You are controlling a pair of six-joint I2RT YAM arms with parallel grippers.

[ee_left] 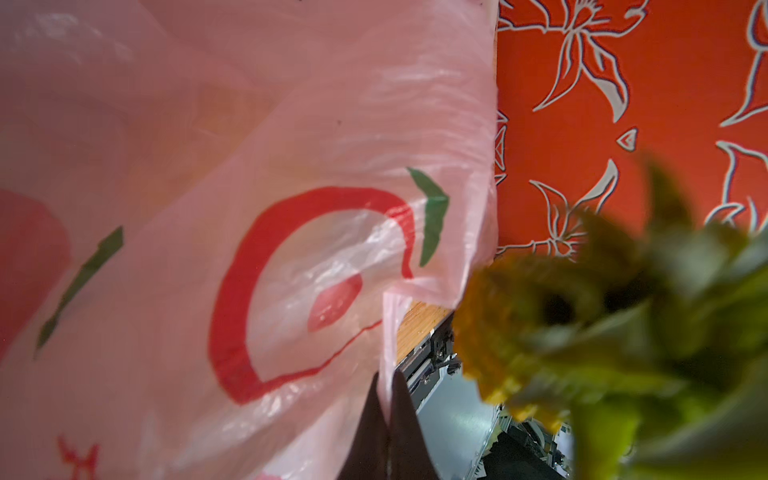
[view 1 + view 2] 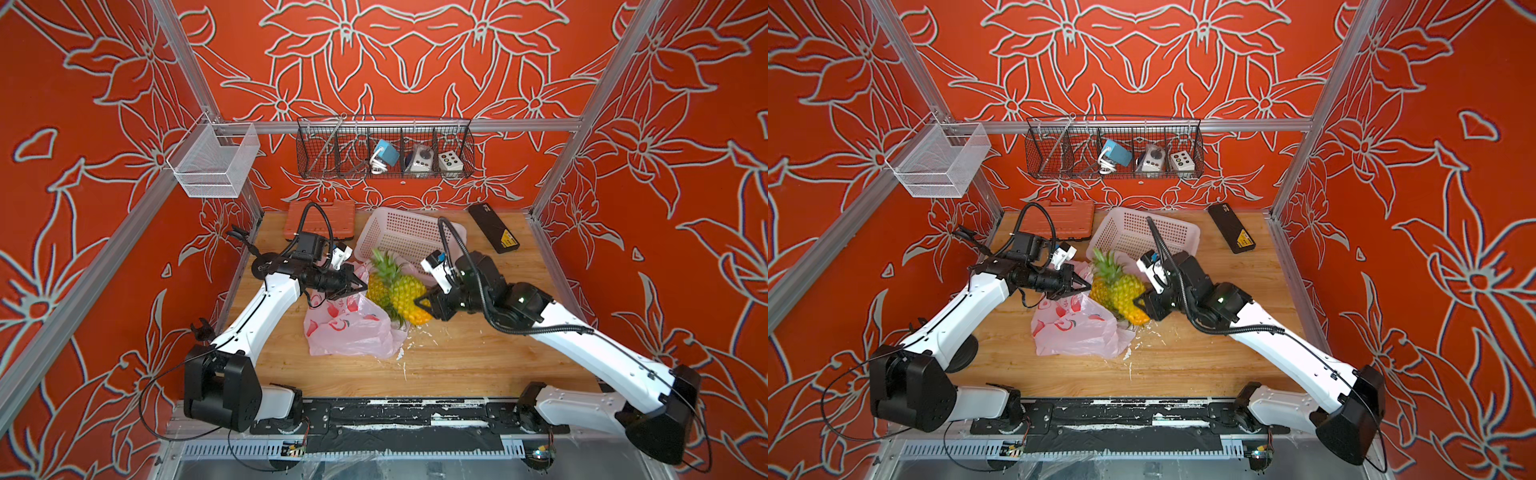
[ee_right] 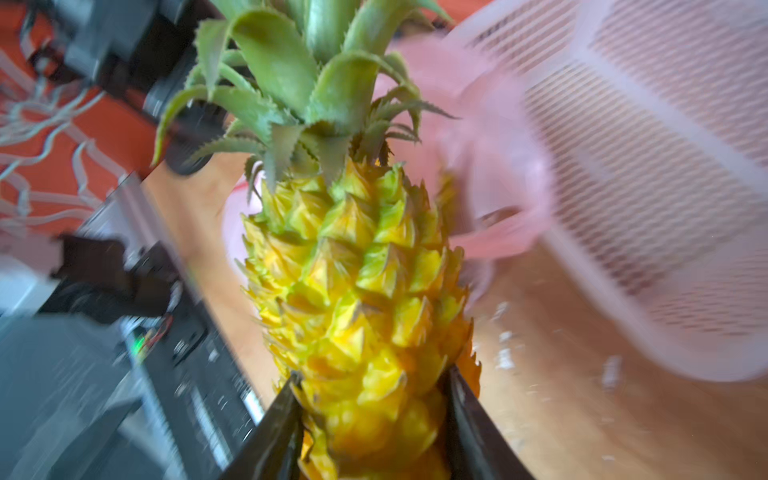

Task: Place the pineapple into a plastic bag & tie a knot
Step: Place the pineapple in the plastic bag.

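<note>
I am watching the right gripper [image 3: 374,419] grasping the pineapple [image 3: 353,291] at its base, jaws set against both flanks, crown pointing toward the upper middle of the right wrist view. The left gripper [image 1: 386,415] is clenched on an edge of the plastic bag [image 2: 349,328], which is lying crumpled just left of centre in both top views. Risks I am noting: only one edge is being held, so the mouth may be sagging closed and the spiky leaves may be snagging or tearing the film. The fruit is heavy; it could pivot in this low grip. White basket [image 2: 399,237] is crowding the far side. No knot is visible yet.
</note>
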